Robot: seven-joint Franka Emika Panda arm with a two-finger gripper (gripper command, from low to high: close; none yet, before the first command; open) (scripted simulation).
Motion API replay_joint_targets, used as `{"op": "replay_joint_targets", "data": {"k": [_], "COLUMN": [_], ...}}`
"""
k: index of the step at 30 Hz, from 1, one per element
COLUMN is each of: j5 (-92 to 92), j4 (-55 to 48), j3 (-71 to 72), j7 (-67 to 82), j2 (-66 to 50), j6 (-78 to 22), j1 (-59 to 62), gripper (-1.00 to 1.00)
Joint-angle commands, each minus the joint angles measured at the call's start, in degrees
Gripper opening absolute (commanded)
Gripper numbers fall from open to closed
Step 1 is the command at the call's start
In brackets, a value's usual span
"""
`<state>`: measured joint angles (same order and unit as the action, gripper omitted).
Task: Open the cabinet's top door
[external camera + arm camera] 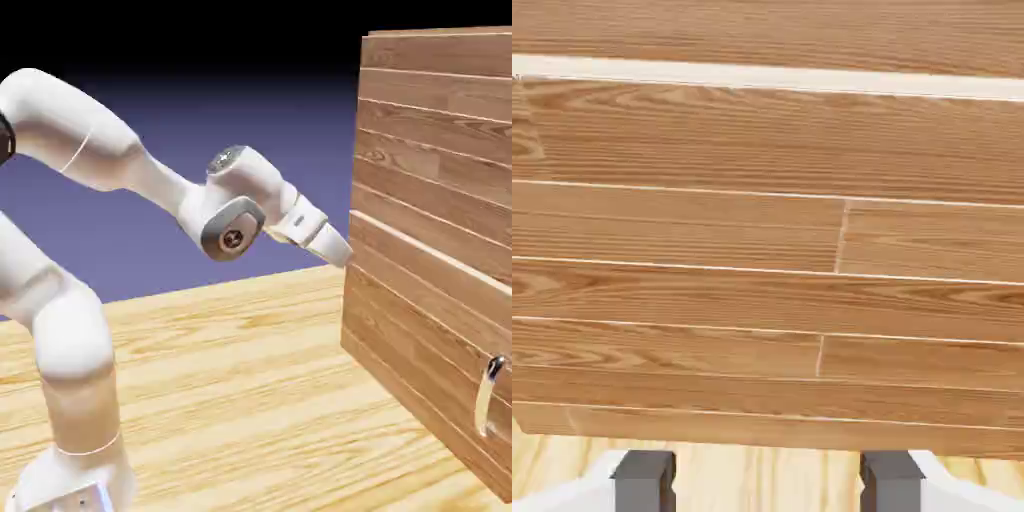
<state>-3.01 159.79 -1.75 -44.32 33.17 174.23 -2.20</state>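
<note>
arm: white Panda arm [80, 330] is standing at the left of the exterior frame, its wrist bending down toward the right
gripper: fingertips [769, 482] are standing wide apart at the bottom of the hand view, nothing showing between them
lower door: its plank face [400, 330] is filling the lower right of the exterior view, silver handle [484, 398] sitting near the right edge
top door: plank panel [440, 140] is taking up the upper right of the exterior view, above the pale seam, and looking shut
cabinet: the wood box is running off the right edge; its planks are also filling most of the hand view
table: light wood top [230, 370] is showing beyond the planks at the bottom of the hand view
done: gripper is hovering by the cabinet front, so probably only the approach is happening
left: getting onto the top door's handle or edge, then pulling it open, all remaining
unclear: top door's handle is not showing in either view; whether the fingers are touching wood is hard to tell
</note>
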Motion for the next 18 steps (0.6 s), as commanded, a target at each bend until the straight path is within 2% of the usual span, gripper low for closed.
{"op": "replay_joint_targets", "data": {"k": [1, 18], "j5": [-2.50, -44.86], "j4": [-1.01, -18.15], "j3": [-1.45, -26.12], "j7": [-1.55, -27.84], "j2": [0.42, 7.58], "j6": [0.18, 3.26], "j1": [-1.26, -22.58], "gripper": [0.00, 0.00]}}
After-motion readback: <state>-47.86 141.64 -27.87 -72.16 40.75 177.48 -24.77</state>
